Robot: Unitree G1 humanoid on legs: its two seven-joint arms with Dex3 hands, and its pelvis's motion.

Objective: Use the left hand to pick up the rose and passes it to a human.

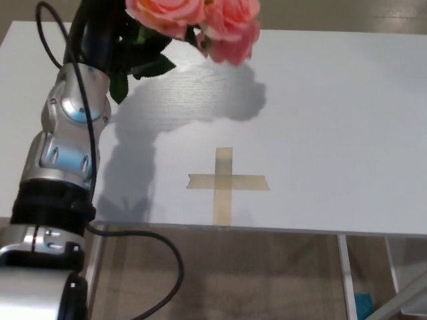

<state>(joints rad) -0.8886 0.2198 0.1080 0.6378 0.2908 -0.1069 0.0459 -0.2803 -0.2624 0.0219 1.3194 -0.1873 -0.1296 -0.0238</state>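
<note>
The left hand (100, 30) is closed around the stem of the rose (200, 17) and holds it high above the white table (333, 100), far from the tape cross (225, 181), probably so that a person can take it.

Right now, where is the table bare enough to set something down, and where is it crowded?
The white table is bare right of the tape cross out to its right edge, and also between the cross and the left arm. The upper left is crowded: the left hand holds the rose above the surface there, casting a shadow beneath. No person is in view.
</note>
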